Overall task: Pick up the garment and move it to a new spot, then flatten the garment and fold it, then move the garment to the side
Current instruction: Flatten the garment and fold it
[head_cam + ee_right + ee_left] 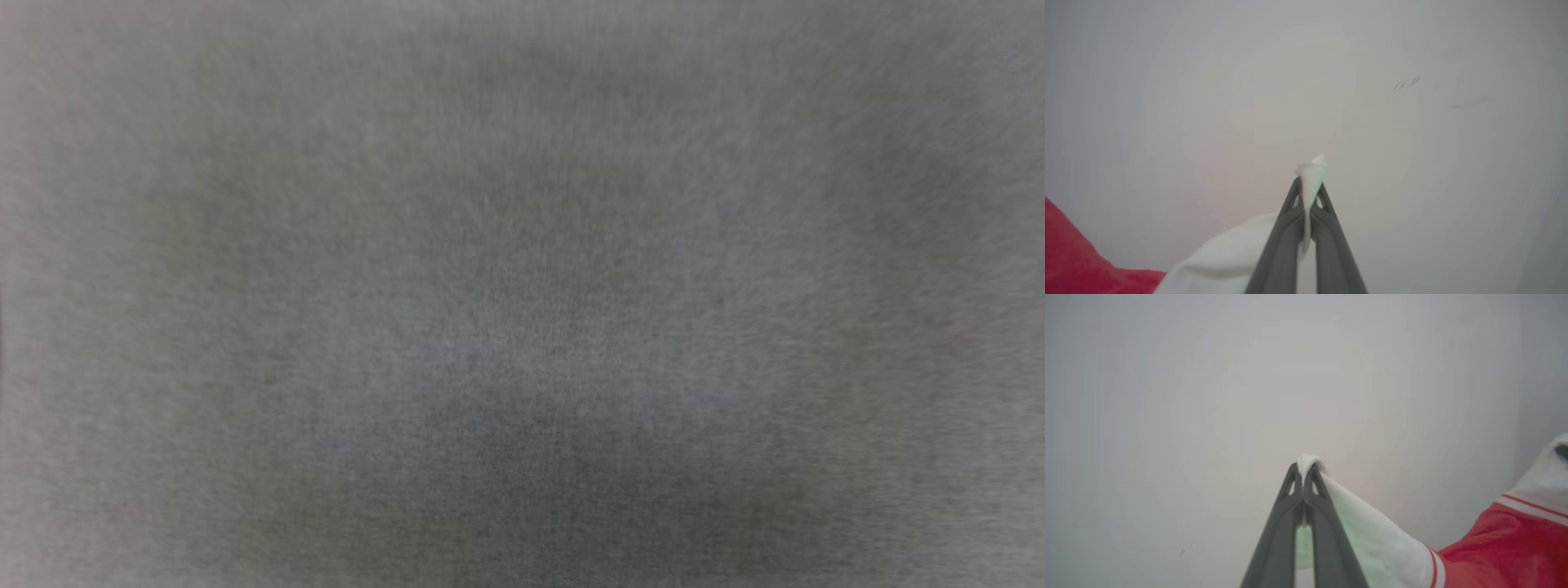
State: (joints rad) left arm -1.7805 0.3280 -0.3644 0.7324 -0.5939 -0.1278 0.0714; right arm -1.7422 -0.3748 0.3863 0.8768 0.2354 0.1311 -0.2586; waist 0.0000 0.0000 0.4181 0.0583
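**Pale surface (1208, 396) behind, garment (1494, 555) pinched at two white corners**

Head view: grey grainy field (522, 294), blurred edge to edge; too soft to tell what it is.

Left wrist view: against the pale surface, left gripper (1303, 470) with fingers pressed together, clamped on a white corner of the garment right at the tips. From that pinch, white panel (1372, 531) draped down and rightward across the pale surface, then red-white stripe trim (1435, 569), then bright red cloth at the lower right. More white cloth with a red stripe at the right edge, plus a small dark bit too cropped to identify.

Right wrist view: pale surface with faint dark scuff marks (1406, 83) on its upper right. Right gripper (1309, 183) closed tight on another white corner, a tuft poking past the tips. White cloth sagging down and leftward before the surface, red cloth at its lower left. Cannot tell whether the garment touches the surface or hangs clear.
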